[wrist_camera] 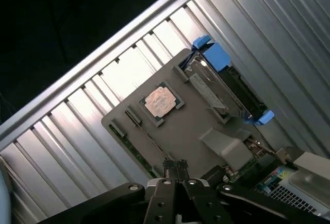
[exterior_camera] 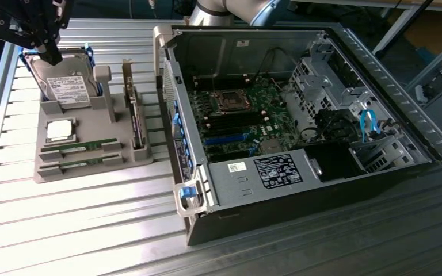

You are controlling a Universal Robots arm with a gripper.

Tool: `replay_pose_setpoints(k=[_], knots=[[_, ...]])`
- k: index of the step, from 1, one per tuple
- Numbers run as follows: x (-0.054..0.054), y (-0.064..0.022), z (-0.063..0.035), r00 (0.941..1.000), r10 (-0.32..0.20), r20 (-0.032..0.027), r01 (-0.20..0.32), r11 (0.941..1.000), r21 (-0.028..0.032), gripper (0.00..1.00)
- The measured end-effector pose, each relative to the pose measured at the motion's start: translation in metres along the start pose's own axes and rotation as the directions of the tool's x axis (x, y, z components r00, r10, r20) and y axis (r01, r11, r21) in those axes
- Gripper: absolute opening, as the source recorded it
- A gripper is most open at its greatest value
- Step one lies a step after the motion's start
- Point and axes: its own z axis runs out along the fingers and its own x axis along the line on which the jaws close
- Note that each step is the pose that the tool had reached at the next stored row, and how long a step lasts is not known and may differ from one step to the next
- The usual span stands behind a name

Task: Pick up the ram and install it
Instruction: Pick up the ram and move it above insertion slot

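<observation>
gripper (exterior_camera: 52, 56) over the hard drive (exterior_camera: 67, 86), jaws closed, empty; ram (exterior_camera: 79, 146) untouched in tray (exterior_camera: 83, 176) (two sticks, close together); i'd align across one stick, descend square

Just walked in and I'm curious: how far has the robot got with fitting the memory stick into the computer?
Done: nothing visible; the memory sticks lie in their grey holder. In hand: nothing; the shut gripper hangs near the hard drive. Left: picking up a stick and seating it on the open computer's board.
</observation>
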Motion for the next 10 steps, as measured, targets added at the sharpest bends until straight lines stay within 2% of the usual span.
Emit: replay_pose_setpoints(k=[4,9,10], knots=[[0.0,0.0,0.0,0.9979,-0.065,-0.0028,0.065,0.9979,-0.0016,0.1],[0.0,0.0,0.0,0.9882,-0.153,-0.0065,0.153,0.9882,-0.0043,0.1],[0.0,0.0,0.0,0.9835,-0.181,-0.0076,0.181,0.9835,-0.0051,0.1]])
